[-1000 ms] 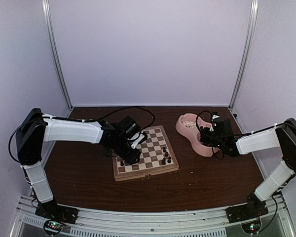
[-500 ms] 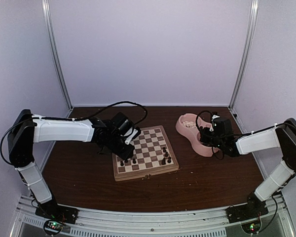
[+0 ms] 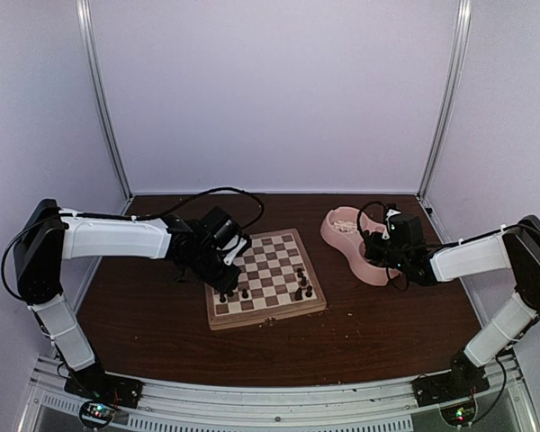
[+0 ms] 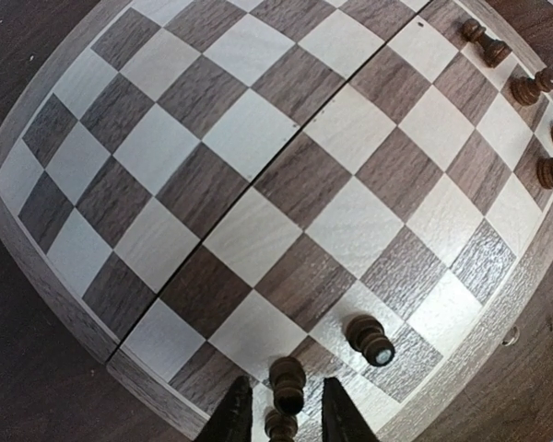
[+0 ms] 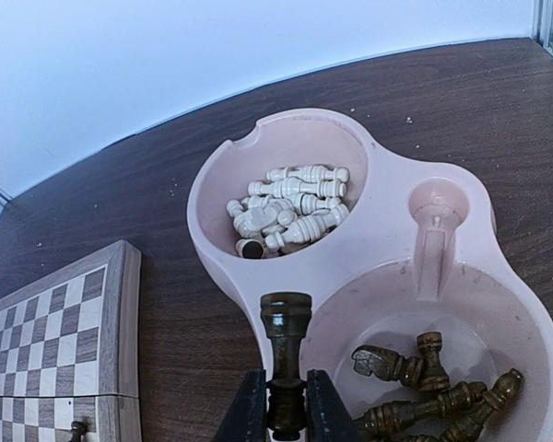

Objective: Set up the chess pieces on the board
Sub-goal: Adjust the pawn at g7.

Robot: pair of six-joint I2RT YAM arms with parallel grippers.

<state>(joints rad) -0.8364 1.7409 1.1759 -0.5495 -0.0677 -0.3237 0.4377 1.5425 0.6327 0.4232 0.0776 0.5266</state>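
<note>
The board lies mid-table and fills the left wrist view. A few dark chess pieces stand near its front edge. My left gripper hovers over the board's near-left corner. It is open, and its fingers straddle two standing dark pieces without touching them. A third piece stands just to the right. My right gripper is shut on a dark rook-like piece, held upright over the pink bowl's rim.
The pink double bowl stands right of the board. Its far cup holds cream-white pieces and its near cup holds several dark pieces. More dark pieces stand along the board's right edge. Metal posts rise at the back corners.
My left arm has drawn back to the left from the board's front squares, leaving dark pieces standing there. My right arm has stayed still with its piece.
</note>
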